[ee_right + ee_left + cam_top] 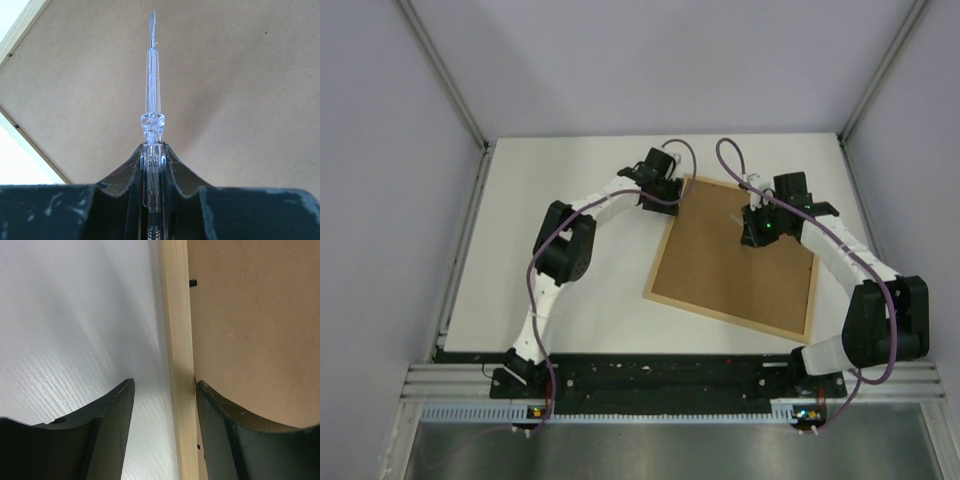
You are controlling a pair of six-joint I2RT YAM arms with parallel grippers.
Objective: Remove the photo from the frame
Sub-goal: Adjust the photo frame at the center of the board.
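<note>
Frame [725,275] first, nearest the arm bases: it lies flat on the white table [550,190], turned askew, brown fibreboard back facing up. So it's face down, and the backing hasn't come off yet. No sign of the photo anywhere; by my reckoning it sits hidden under that board, inside the frame.

Further out, over the frame's far half, the right gripper [760,228] is clamped tight on a clear-handled screwdriver [152,75]. Its wrist view shows the flat blade pointing ahead of the fingers across the backing, though whether the tip touches the board I can't make out.

Furthest away, at the frame's far-left corner, the left gripper [665,190] has its jaws apart astride the light-wood rail. One finger is over the table, the other on the board side, and nothing is gripped. A small black tab [193,283] pokes from the rail onto the backing just ahead of it, possibly a retaining clip.

Early days, then: tool in hand and frame flipped. The tabs, the backing and the photo itself are all to come.
</note>
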